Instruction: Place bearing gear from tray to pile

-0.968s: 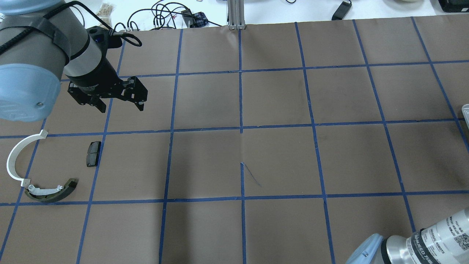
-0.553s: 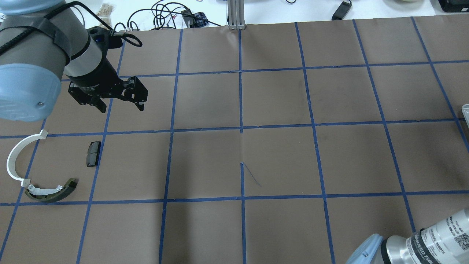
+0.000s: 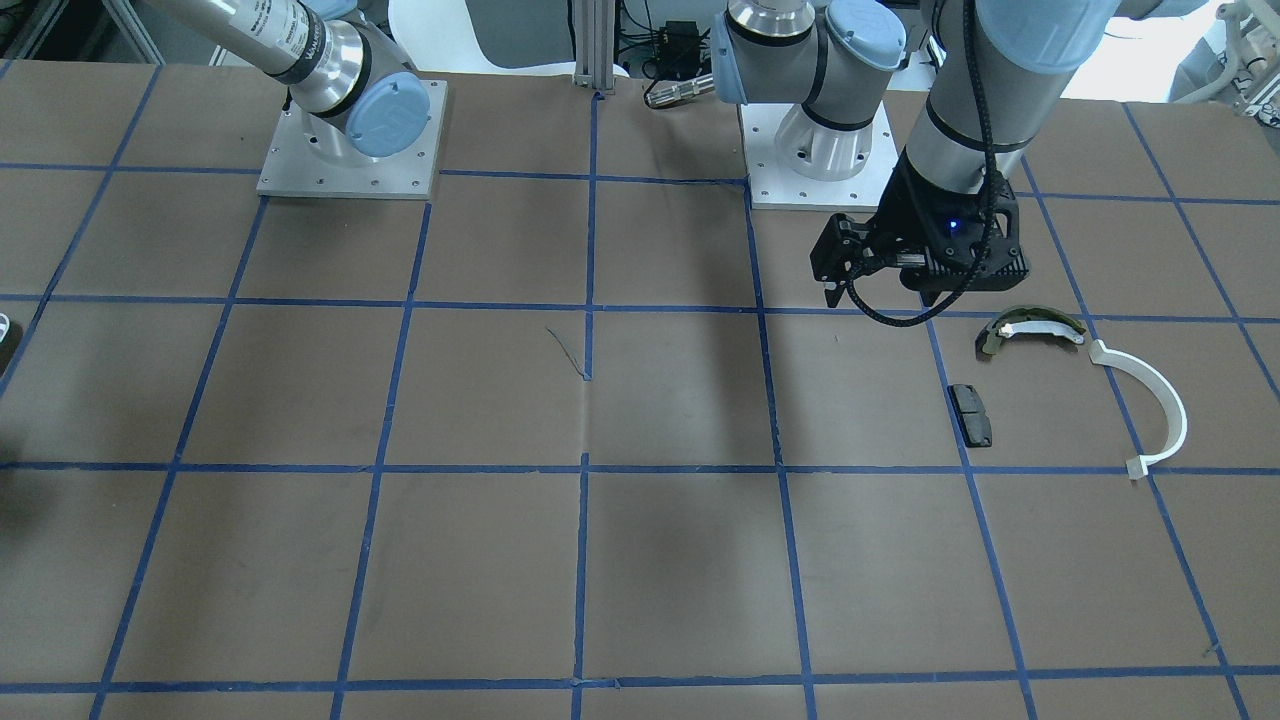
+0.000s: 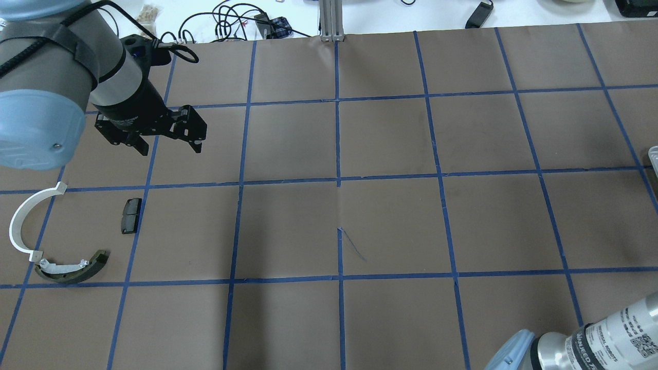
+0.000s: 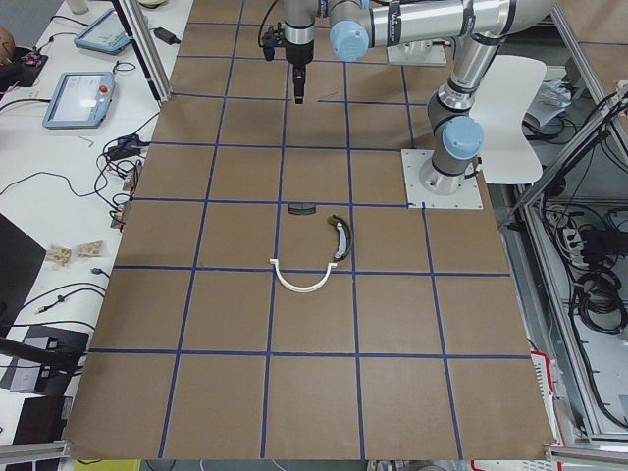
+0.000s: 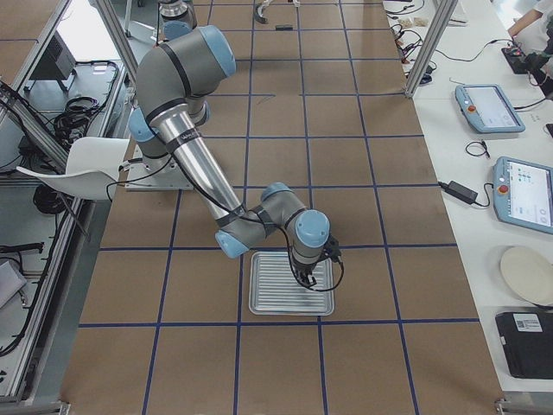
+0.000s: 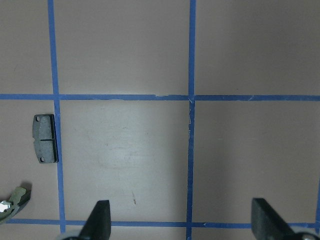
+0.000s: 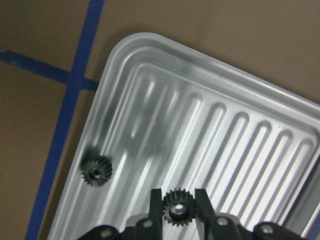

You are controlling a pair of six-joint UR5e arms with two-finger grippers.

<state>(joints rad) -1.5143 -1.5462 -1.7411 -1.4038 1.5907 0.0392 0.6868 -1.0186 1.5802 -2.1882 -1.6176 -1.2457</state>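
My right gripper (image 8: 176, 214) is shut on a small dark bearing gear (image 8: 176, 207), low over the ribbed silver tray (image 8: 215, 125). A second gear (image 8: 96, 172) lies in the tray's corner. The exterior right view shows this gripper (image 6: 302, 275) over the tray (image 6: 289, 298). The pile lies at the table's left: an olive-and-white shoe (image 4: 72, 270), a white half-ring strip (image 4: 20, 221) and a black pad (image 4: 131, 216). My left gripper (image 4: 169, 148) hovers open and empty beyond the pad. The pad (image 7: 45, 138) shows in the left wrist view, left of the open fingers (image 7: 100, 220).
Blue tape lines divide the brown table cover (image 4: 390, 221) into squares. The tray's edge (image 4: 653, 154) just shows at the overhead view's right border. Cables (image 4: 226, 20) and an aluminium post (image 4: 331, 20) stand at the far table edge.
My right arm's forearm has barely moved in the overhead view's lower right corner. The left gripper has stayed in place. The pile has not moved.
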